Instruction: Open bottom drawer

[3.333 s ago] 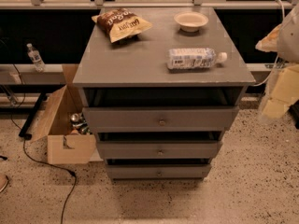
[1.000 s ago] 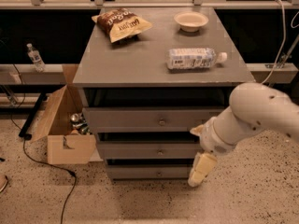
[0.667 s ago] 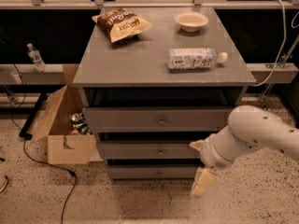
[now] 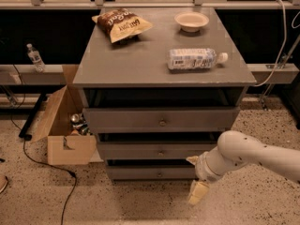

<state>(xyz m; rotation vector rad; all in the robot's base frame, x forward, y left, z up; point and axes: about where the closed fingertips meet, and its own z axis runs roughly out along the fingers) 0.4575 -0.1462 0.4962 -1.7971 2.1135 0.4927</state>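
The grey cabinet [image 4: 159, 69] has three drawers, all looking shut. The bottom drawer [image 4: 140, 173] is the lowest and narrowest-looking grey front, with a small round metal knob [image 4: 160, 174]. My gripper [image 4: 197, 191] hangs at the end of the white arm [image 4: 253, 156], low above the floor. It is just in front of the bottom drawer's right end, to the right of the knob and slightly below it, and it is not touching the knob. The arm reaches in from the right and covers the drawer's right corner.
On the cabinet top lie a chips bag [image 4: 123, 23], a white bowl [image 4: 191, 20] and a plastic water bottle [image 4: 196, 59]. An open cardboard box [image 4: 63, 130] with cans stands on the floor to the left. A black cable [image 4: 47, 165] runs across the floor there.
The arm has swung in from the right edge and come down. Over the last second the gripper has sunk lower and moved a little left, in front of the bottom drawer.
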